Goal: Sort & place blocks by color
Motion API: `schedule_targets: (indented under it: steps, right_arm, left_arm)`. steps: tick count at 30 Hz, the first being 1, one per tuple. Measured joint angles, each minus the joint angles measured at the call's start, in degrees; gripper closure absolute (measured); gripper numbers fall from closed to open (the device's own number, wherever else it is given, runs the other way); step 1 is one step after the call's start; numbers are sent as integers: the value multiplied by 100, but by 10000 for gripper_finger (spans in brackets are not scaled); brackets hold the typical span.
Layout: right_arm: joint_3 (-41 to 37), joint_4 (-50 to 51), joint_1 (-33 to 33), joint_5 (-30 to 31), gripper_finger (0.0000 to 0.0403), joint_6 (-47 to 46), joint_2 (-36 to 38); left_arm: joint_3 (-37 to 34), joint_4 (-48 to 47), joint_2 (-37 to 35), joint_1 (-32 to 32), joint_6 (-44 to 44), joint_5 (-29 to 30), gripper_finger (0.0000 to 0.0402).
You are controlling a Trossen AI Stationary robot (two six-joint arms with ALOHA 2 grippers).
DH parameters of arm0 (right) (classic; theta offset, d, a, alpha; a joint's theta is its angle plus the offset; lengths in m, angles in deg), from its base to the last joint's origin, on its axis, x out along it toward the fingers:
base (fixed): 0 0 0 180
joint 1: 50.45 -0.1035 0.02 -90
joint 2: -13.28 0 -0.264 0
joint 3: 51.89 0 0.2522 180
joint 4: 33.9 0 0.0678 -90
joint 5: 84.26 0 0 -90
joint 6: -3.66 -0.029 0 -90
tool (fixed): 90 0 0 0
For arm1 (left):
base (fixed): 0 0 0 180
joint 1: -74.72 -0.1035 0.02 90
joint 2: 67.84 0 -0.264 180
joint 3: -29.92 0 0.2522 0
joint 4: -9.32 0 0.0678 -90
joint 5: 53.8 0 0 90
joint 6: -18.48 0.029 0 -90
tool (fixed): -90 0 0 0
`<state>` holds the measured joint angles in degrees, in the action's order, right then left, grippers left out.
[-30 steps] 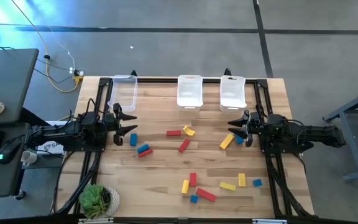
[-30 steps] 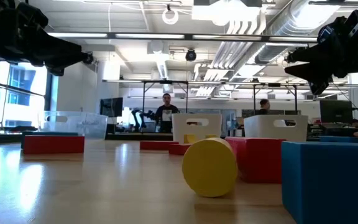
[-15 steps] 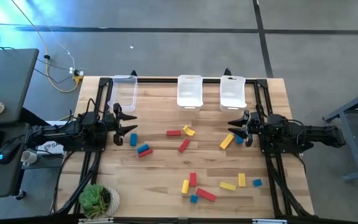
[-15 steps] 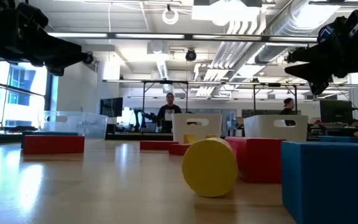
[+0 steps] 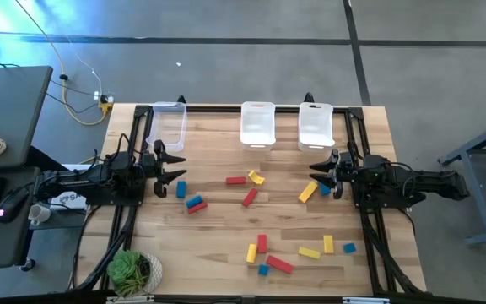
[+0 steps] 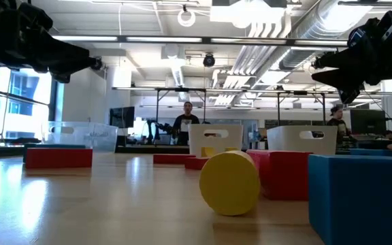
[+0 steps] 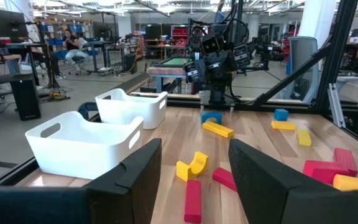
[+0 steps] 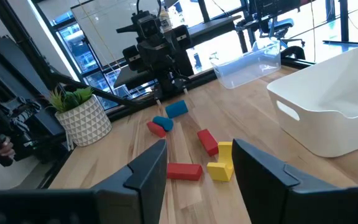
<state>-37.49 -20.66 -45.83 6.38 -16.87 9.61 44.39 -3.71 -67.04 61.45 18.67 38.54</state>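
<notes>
as far as i can judge, the sorting has hardly begun: in the overhead picture the blocts lie loose across the middle and lower part of the table [image 5: 226, 245], and the clear bin [image 5: 166, 124] at the upper left shows nothing in it, nor does the right-hand white bin [image 5: 315, 124]; the middle white bin [image 5: 257, 123] looks bare from above, though the table-level picture shows a small yellow patch on or behind its front wall that i cannot make out. so nearly everything is left to do. my left claw [image 5: 169, 170] hangs at the left edge of the table with its fingers apart and nothing between them; the nearest pieces to it are a blue cube [image 5: 180, 189] just below and to the right of the tips, and a blue bar lying against a red one [image 5: 195, 203] a little farther right. my right claw [image 5: 321, 175] hangs at the right edge, fingers likewise apart and holding nothing; a yellow bar [image 5: 308, 192] lies tilted just below and left of its tips, with a small blue cube [image 5: 324, 189] beside that. farther off, in the centre, are a red bar [image 5: 235, 180], a yellow arch piece [image 5: 256, 178] and a slanted red bar [image 5: 250, 198]. the remaining blocks [image 5: 294, 249], red, yellow and blue, sit in a scatter toward the lower middle, well apart from both claws.
</notes>
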Motion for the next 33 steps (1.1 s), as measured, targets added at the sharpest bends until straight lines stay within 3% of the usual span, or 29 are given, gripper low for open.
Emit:
schedule_targets:
  steps: [5,14,20,25,33]
  right_arm:
    - [0,-1,-2,0,236,0,1]
    - [0,0,0,-1,236,0,-1]
    - [0,0,-1,-2,236,0,0]
    - [1,-1,-2,-1,236,0,0]
    - [0,0,-2,0,236,0,-1]
  left_arm:
    - [0,2,0,-1,-86,13,227]
    - [-2,189,0,0,-1796,140,227]
    - [-2,384,0,1,-2236,181,227]
    - [-2,623,0,-1,-3237,480,227]
    - [637,677,177,-2,-3494,995,227]
